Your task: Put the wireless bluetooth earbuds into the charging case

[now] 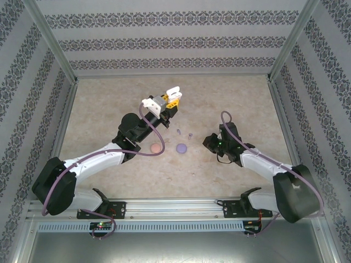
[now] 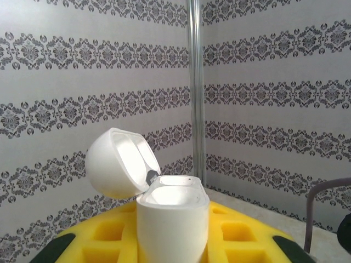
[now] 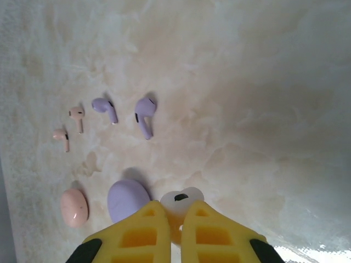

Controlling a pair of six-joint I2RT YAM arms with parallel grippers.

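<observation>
left end effector [image 2: 174,247] gripping open white case [image 2: 173,211], right end effector [image 3: 174,212] pinching white earbud [image 3: 184,195]

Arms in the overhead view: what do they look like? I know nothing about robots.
The left arm and right arm are white tubes between bulky black joints, each trailing a purple cable. The left end effector and right end effector have yellow fingers with square pockets.

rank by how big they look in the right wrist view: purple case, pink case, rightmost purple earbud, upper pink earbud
1. rounded purple plastic case, partly hidden
2. oval pink plastic case
3. rightmost purple stemmed earbud
4. upper pink stemmed earbud
</observation>
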